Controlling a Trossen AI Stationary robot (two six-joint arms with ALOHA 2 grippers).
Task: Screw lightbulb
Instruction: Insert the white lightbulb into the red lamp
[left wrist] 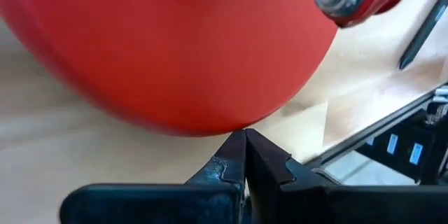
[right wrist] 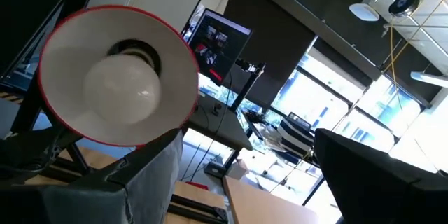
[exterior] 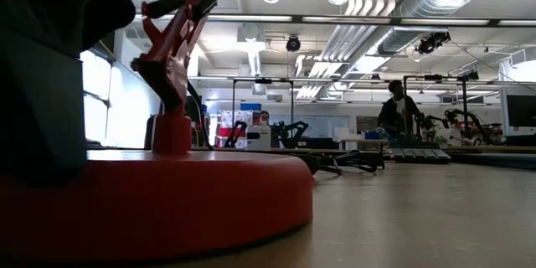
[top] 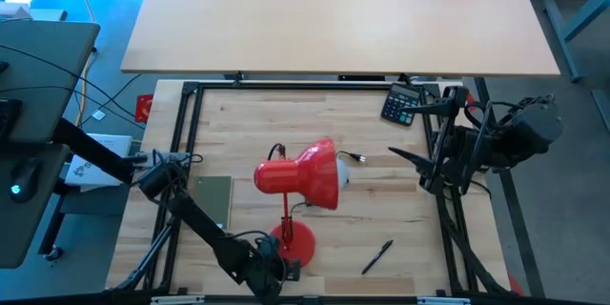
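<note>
Overhead looks down; low and wrist views crowd the red lamp (top: 303, 183).

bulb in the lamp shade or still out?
In. The small white rounded lightbulb sits inside the red lamp shade, at its dark socket; how far it is screwed in, cannot tell.

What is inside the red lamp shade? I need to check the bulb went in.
The white lightbulb sits inside the lamp shade, its round end facing out. Its base and the socket are covered by the bulb itself.
</note>
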